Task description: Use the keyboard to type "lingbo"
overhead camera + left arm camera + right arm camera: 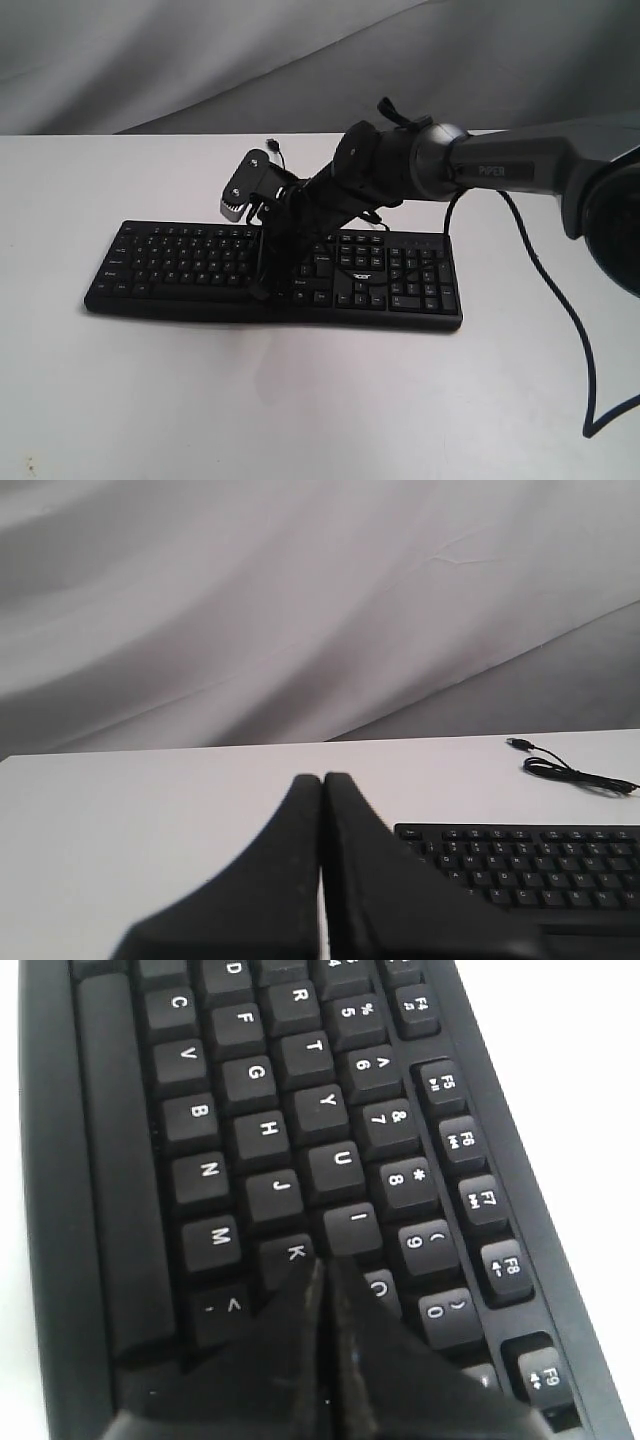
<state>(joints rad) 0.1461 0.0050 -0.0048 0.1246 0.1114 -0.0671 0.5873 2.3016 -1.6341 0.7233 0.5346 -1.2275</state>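
While right hand [322,1266] sits closed by K [292,1252] | keyboard [180,262] inside table [300,400] edges

A plain white table [300,400] fills the lower exterior view, from three round to nine o'clock. At twelve o'clock hangs a grey draped cloth [200,60], darker toward two o'clock. The light is soft.

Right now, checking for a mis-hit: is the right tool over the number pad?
No; the right tool sits among letter keys, beside K and I, on the keyboard.
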